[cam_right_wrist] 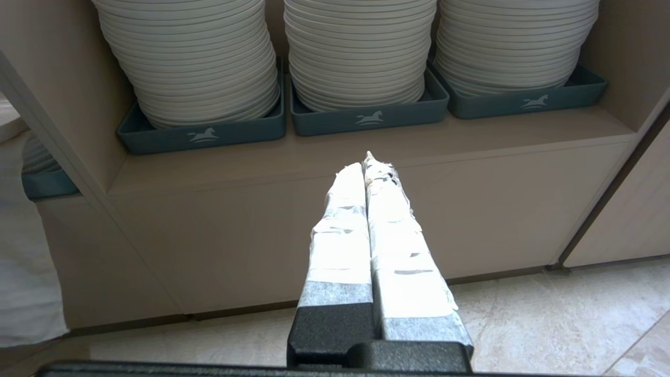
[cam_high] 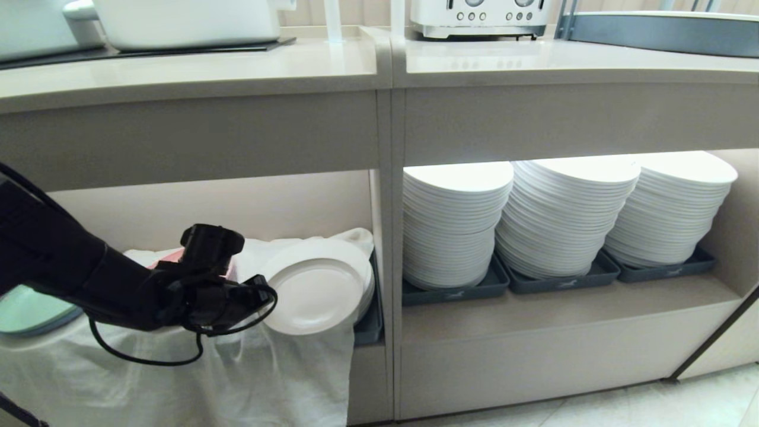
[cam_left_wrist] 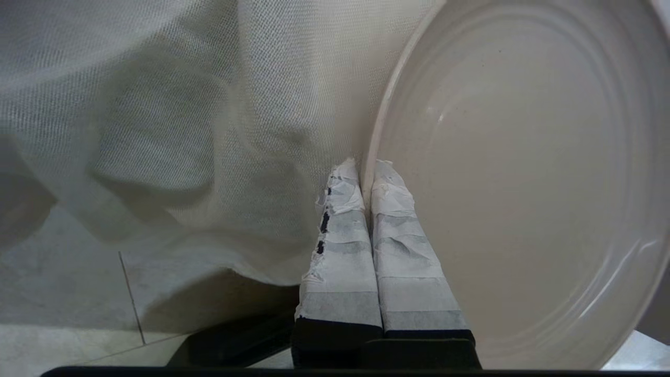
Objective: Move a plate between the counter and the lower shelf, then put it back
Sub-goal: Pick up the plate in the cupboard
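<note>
My left gripper [cam_high: 265, 292] [cam_left_wrist: 365, 170] is shut on the rim of the cream plate [cam_high: 313, 298] [cam_left_wrist: 513, 173]. It holds the plate on edge, face toward me, at the mouth of the lower shelf [cam_high: 237, 204]. A white draped cloth [cam_high: 267, 379] [cam_left_wrist: 157, 120] hangs below and behind the plate. More white plates lie behind it on a dark grey tray [cam_high: 370, 327]. The beige counter [cam_high: 237, 68] runs above the recess. My right gripper [cam_right_wrist: 366, 163] is shut on nothing and hangs low in front of the right-hand cabinet.
Three tall stacks of white plates [cam_high: 557, 219] [cam_right_wrist: 361, 47] on dark trays fill the wider recess to the right. A toaster [cam_high: 480, 18] and a white appliance [cam_high: 190, 21] stand on the worktops. A mint-green plate [cam_high: 29, 311] and a pink item [cam_high: 172, 256] sit partly behind my arm.
</note>
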{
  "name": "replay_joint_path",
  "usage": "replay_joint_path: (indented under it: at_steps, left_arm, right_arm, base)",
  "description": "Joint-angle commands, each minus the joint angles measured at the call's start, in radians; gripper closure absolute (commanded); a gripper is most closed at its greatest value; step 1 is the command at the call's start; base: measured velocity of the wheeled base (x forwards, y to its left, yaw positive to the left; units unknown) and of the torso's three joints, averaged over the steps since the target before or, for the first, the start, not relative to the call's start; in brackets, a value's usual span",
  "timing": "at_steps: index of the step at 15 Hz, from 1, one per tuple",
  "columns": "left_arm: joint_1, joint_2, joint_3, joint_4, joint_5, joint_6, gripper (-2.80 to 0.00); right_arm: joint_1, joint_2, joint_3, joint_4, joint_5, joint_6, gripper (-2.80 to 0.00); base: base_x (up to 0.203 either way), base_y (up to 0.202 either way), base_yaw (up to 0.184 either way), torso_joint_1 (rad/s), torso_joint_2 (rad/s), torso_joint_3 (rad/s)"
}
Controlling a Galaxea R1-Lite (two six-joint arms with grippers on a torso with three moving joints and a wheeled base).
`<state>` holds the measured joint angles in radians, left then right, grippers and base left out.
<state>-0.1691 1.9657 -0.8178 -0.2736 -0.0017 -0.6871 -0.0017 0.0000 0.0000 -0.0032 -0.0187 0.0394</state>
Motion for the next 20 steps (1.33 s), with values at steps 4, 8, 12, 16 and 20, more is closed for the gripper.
replay_joint_path:
  at_steps: [4, 8, 12, 16, 20]
  left_arm:
    - [0.001, -0.065, 0.070, -0.007, 0.000, -0.009, 0.00]
    - [0.012, -0.114, 0.129, -0.007, -0.001, -0.011, 0.00]
    - [0.037, -0.172, 0.185, -0.007, -0.001, -0.009, 0.00]
    - [0.055, -0.233, 0.243, -0.007, -0.004, -0.009, 0.00]
    - [0.056, -0.294, 0.290, -0.006, -0.004, -0.009, 0.00]
  right_arm:
    - [0.000, 0.000, 0.000, -0.001, 0.000, 0.001, 0.00]
    - [0.000, 0.000, 0.000, -0.001, -0.001, 0.001, 0.00]
    - [0.000, 0.000, 0.000, 0.000, 0.000, 0.001, 0.00]
    - [0.000, 0.000, 0.000, 0.000, 0.000, 0.001, 0.00]
    - [0.000, 0.000, 0.000, -0.001, 0.000, 0.001, 0.00]
  base:
    - [0.000, 0.000, 0.000, 0.000, 0.00, 0.000]
    - [0.000, 0.000, 0.000, 0.000, 0.00, 0.000]
    - [0.000, 0.000, 0.000, 0.000, 0.00, 0.000]
    - [0.000, 0.000, 0.000, 0.000, 0.00, 0.000]
    - [0.000, 0.000, 0.000, 0.000, 0.00, 0.000]
